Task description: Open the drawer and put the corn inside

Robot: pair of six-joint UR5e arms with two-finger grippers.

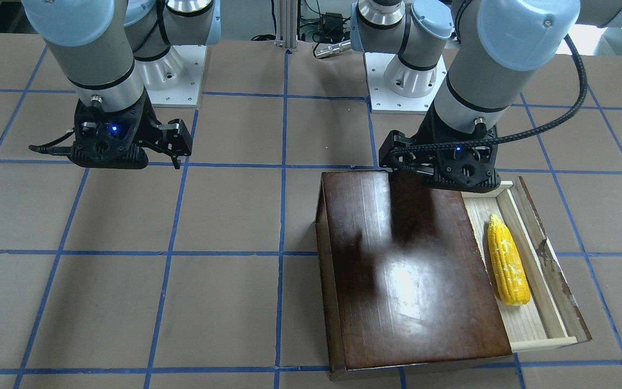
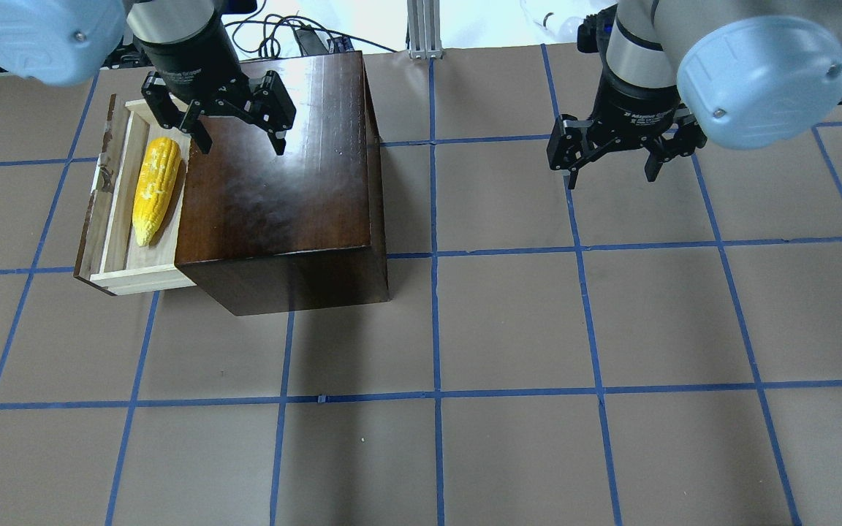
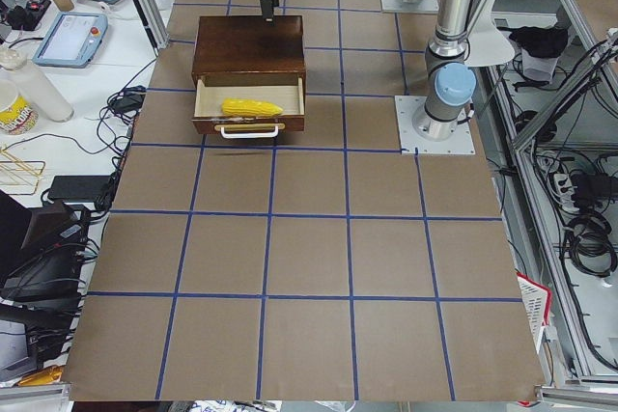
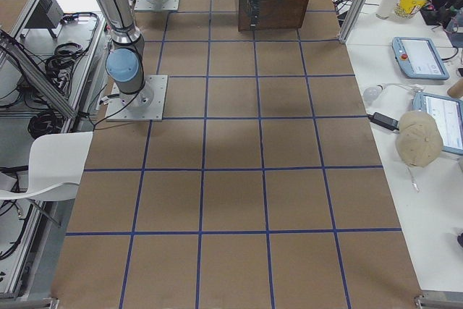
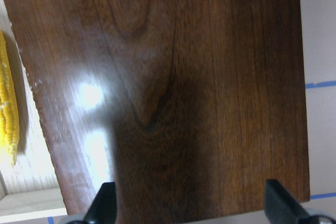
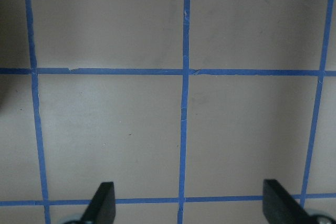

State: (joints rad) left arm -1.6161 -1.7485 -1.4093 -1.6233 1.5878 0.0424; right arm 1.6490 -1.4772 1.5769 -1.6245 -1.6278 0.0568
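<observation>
The drawer (image 2: pixel 118 245) is pulled out of the glossy dark-brown box (image 2: pixel 275 183) toward the table's left end. The yellow corn (image 2: pixel 152 190) lies lengthwise inside it, and also shows in the front view (image 1: pixel 508 259) and at the left edge of the left wrist view (image 5: pixel 8 114). My left gripper (image 2: pixel 242 146) is open and empty, hovering over the box top beside the drawer. My right gripper (image 2: pixel 611 175) is open and empty above bare table, far to the right.
The table is brown board marked in squares with blue tape (image 2: pixel 435 321). The two arm bases (image 1: pixel 408 81) stand at the robot's edge. A desk with tablets and cups (image 3: pixel 77 26) lies beyond the table's opposite edge.
</observation>
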